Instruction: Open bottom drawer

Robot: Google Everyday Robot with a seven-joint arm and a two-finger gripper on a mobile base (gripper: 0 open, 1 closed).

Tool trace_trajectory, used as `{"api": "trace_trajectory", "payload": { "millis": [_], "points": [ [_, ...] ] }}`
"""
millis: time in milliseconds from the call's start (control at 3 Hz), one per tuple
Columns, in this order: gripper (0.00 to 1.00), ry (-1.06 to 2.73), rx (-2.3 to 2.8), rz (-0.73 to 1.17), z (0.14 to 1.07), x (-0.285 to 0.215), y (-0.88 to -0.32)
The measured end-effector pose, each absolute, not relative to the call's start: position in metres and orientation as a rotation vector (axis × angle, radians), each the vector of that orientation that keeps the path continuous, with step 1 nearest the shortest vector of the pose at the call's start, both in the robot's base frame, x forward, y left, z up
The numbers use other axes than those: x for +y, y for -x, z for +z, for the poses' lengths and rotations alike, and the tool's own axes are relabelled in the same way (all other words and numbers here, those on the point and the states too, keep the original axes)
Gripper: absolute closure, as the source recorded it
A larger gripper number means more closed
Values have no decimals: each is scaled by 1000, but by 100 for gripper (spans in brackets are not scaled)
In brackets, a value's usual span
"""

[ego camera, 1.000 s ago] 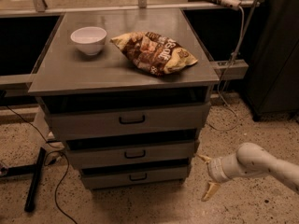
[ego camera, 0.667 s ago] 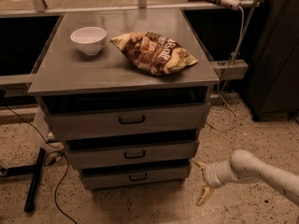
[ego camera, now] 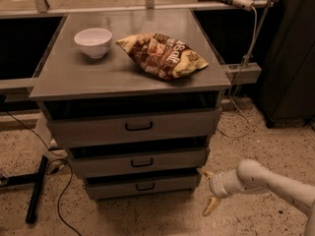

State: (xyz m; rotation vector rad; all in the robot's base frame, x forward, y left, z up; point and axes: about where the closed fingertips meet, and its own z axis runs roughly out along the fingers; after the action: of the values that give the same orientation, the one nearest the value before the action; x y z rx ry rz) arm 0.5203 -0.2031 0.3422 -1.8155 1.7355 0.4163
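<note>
Grey metal, the bottom drawer [ego camera: 113, 190] looks shut at the foot of the stack, the tool [ego camera: 207, 190] hovering fingers-apart just off its right end: approach step, next it must swing left onto the handle [ego camera: 145, 186].

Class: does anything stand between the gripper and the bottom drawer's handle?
Nothing visible does. The gripper hangs low, just right of the bottom drawer, with its fingers open. Only bare drawer front lies between it and the handle.
</note>
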Motion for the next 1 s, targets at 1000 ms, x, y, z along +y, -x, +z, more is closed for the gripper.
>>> {"api": "trace_trajectory", "payload": {
  "millis": [1000],
  "points": [
    [0, 1604, 1970, 250, 252, -206, -569]
  ]
}}
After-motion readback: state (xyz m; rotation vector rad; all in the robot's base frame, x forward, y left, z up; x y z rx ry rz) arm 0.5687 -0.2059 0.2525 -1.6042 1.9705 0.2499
